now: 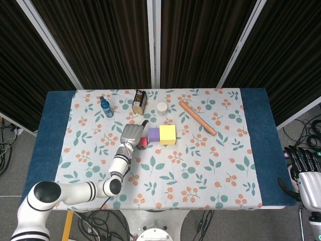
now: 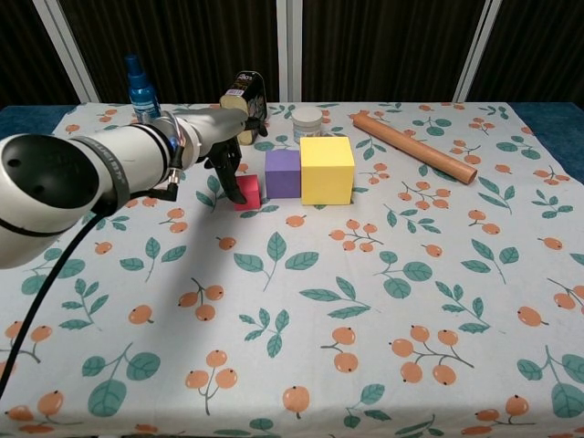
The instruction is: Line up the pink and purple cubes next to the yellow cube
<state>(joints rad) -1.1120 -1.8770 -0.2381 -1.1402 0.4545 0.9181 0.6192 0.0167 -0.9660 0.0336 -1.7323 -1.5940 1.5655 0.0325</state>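
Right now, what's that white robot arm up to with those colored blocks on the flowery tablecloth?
The robot's left hand is reaching over the small pink cube, with its fingers down at the cube's left side; whether it actually grips it is unclear. The pink cube sits just left of the purple cube, which stands against the yellow cube, so the three form a row. The right hand rests off the table, idle.

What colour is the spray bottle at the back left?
Blue; the bottle shows best in the chest view.

On the desk [image 2: 474,365], three cubes sit in a row; the left hand [image 2: 224,146] touches the smallest cube [image 2: 246,191].
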